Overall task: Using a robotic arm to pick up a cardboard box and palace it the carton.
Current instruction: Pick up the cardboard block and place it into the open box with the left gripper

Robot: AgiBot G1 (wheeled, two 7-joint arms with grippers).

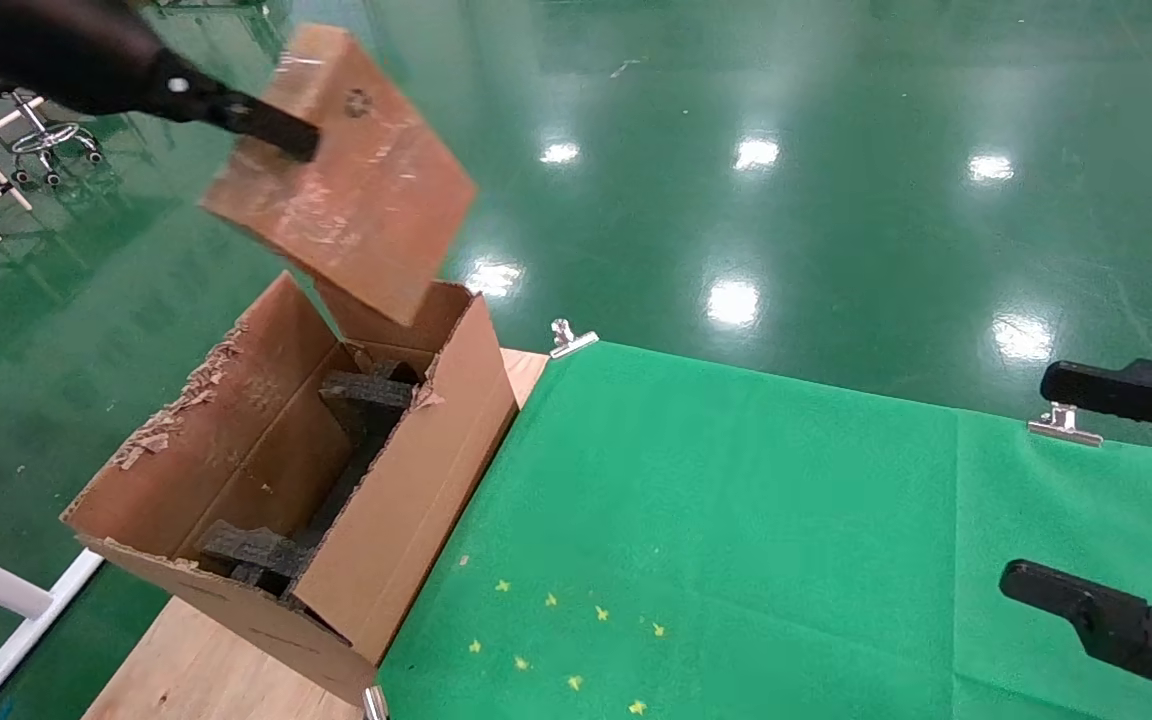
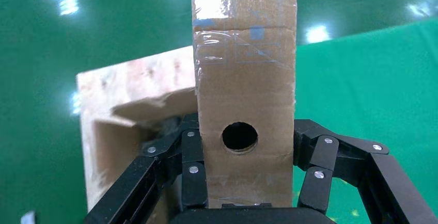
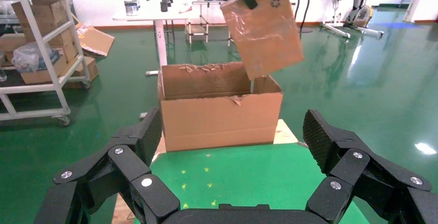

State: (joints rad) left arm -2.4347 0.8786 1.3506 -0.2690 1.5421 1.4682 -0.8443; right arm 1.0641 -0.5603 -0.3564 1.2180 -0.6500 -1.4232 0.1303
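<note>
The cardboard box [image 1: 341, 190], a slim flat reddish-brown rectangle wrapped in glossy clear tape that wrinkles and catches the light, hangs tilted in the air above the far end of the carton [image 1: 286, 480], apart from it. A small dark recycling mark is printed near its upper corner; no other writing can be read. In the left wrist view its narrow edge [image 2: 245, 90] shows plain brown card with a round punched hole and crinkled tape bands. The left gripper [image 2: 248, 175] is clamped on that edge, one black finger [image 1: 271, 125] lying across the broad face. The carton is a large brown corrugated box standing open at the left of the table, its tall flaps ragged and shredded along the rims, with dark rough foam pieces [image 1: 366, 395] inside. It rests on bare plywood beside a green cloth [image 1: 736, 520] fastened with metal clips [image 1: 571, 338]. The right gripper [image 3: 235, 157] waits over the cloth, its jaws spread wide, holding nothing.
</note>
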